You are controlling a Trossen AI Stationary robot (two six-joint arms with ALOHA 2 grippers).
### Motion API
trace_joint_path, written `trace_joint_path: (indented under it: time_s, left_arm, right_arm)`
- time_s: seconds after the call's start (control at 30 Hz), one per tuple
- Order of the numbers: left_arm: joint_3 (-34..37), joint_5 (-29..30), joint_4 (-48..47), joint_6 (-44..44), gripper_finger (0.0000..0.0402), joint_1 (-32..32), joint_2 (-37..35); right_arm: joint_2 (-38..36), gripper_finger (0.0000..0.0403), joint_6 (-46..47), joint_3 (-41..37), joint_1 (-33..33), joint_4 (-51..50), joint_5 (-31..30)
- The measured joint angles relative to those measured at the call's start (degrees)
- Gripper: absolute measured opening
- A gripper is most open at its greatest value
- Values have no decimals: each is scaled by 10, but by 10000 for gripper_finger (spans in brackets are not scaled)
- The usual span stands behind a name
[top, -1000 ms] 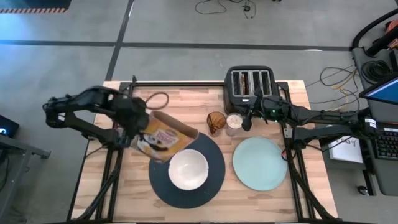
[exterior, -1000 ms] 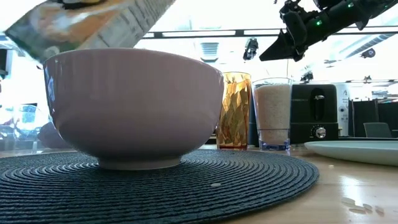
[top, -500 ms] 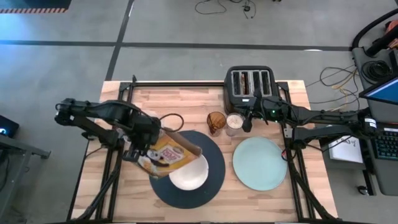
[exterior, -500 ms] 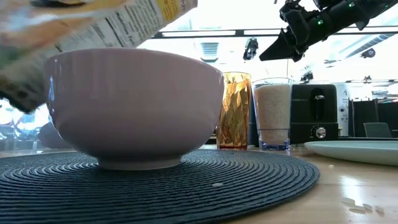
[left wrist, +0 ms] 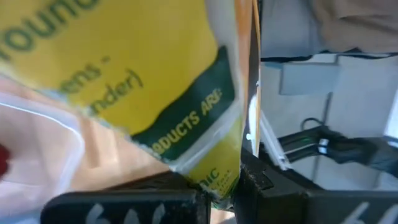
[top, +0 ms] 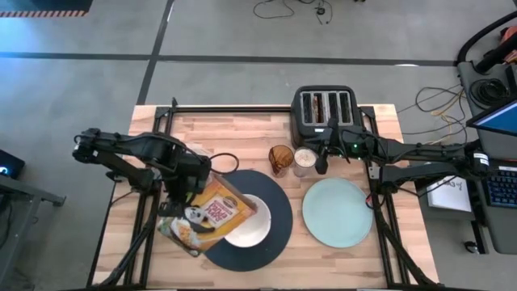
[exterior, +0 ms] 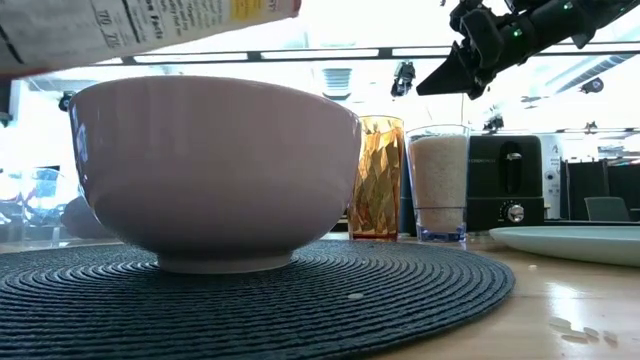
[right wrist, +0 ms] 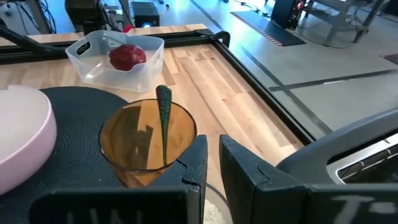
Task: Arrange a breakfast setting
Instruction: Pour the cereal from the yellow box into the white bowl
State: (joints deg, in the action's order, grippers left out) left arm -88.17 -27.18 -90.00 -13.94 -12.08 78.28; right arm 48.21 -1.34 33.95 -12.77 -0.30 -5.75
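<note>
Yellow-brown cardboard cereal box [top: 206, 218], clamped in left pincer [top: 187, 183], is tilted lower-left-to-right over white ceramic bowl [top: 250, 229] at frame centre.

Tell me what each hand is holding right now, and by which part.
The left hand pinches the cereal box by an edge flap, tipped over the white bowl. The right hand holds nothing.

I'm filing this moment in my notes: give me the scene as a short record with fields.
left gripper: shut on the cereal box, held tilted above the white bowl
right gripper: shut, empty, above the amber glass and the clear glass
bowl: on the round black placemat
pale green plate: bare, right of the placemat
toaster: at the table's far edge
red fruit: in a clear tub
</note>
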Motion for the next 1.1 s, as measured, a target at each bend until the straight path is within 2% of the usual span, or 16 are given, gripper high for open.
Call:
trace_joint_path:
  time_s: [0.37, 0.7, 1.1]
  left_arm:
    - [4, -113, 0, -40, 12, 1, 17]
    - [6, -170, 0, -72, 12, 10, 35]
    - [13, -206, 0, -108, 11, 49, 37]
  right_arm:
    - [0, 34, -2, 0, 2, -5, 2]
    - [0, 34, -3, 0, 2, -12, 2]
    - [0, 34, -3, 0, 2, -26, 3]
